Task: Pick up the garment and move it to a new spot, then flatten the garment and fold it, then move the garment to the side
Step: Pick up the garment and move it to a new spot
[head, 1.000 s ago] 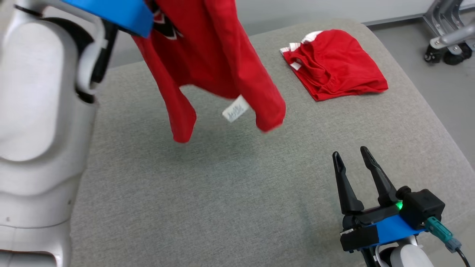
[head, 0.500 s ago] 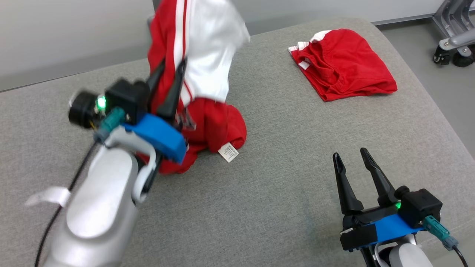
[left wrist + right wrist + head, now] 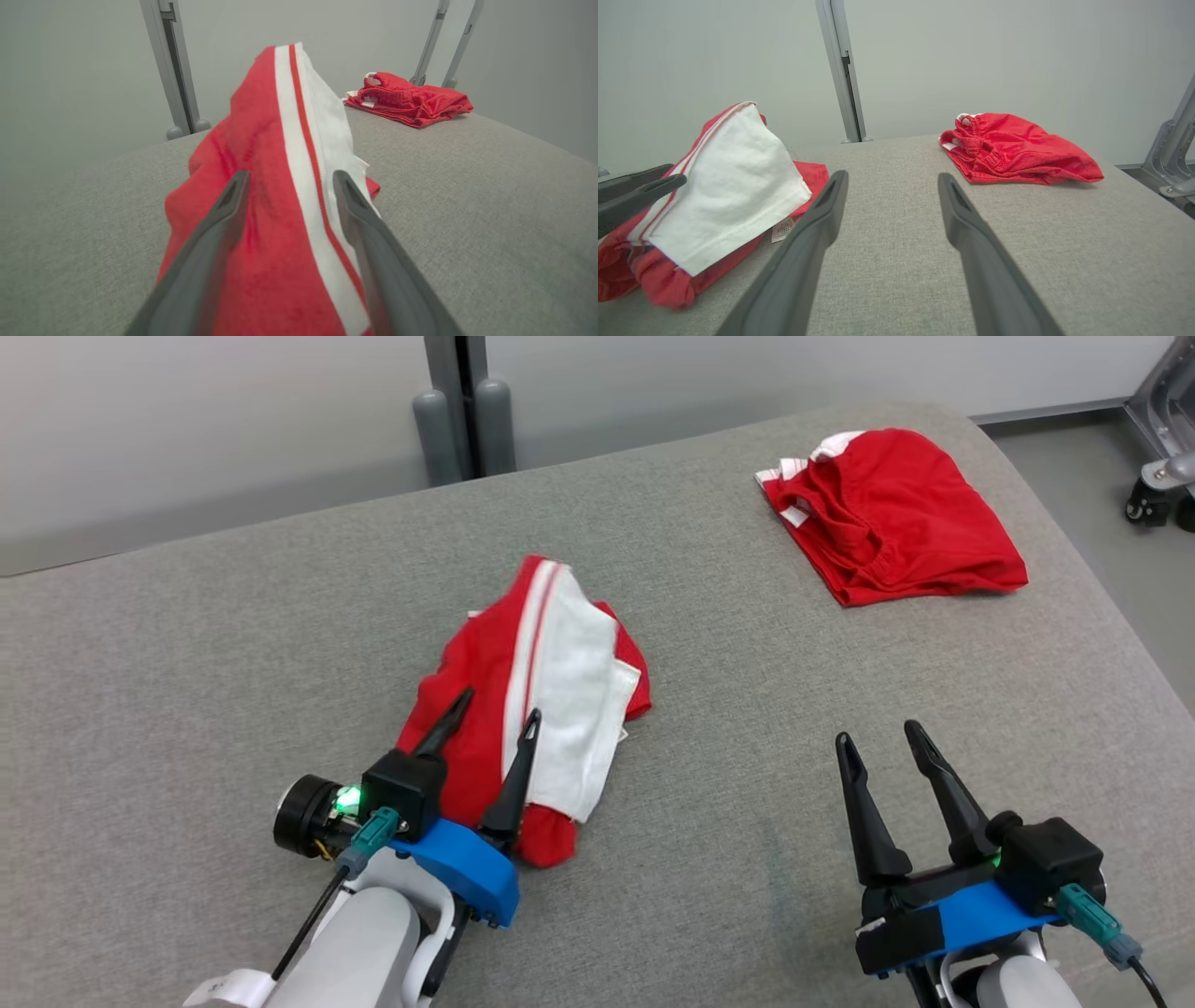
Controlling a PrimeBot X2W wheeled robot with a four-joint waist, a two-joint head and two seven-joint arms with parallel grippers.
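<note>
The garment (image 3: 560, 663), red with a white panel and stripes, lies crumpled in a heap on the middle of the grey padded table (image 3: 728, 784). My left gripper (image 3: 498, 704) is open at the heap's near end. Its two fingers straddle a ridge of the fabric (image 3: 261, 140), one on each side. The garment (image 3: 733, 177) bulges up beside the left gripper's fingers (image 3: 640, 191) in the right wrist view. My right gripper (image 3: 878, 731) stands open over bare table at the lower right, with nothing between its fingers (image 3: 817, 233).
A second red garment (image 3: 896, 513) lies folded at the table's far right, also in the wrist views (image 3: 411, 100) (image 3: 1013, 154). Grey posts (image 3: 467, 401) rise behind the far edge. A wheeled metal frame (image 3: 1162, 476) stands on the floor at the right.
The garment hung high from the left gripper, then came down onto the table. The left gripper lowered toward me and its jaws spread apart. The right arm stayed put; the camera shifted slightly.
</note>
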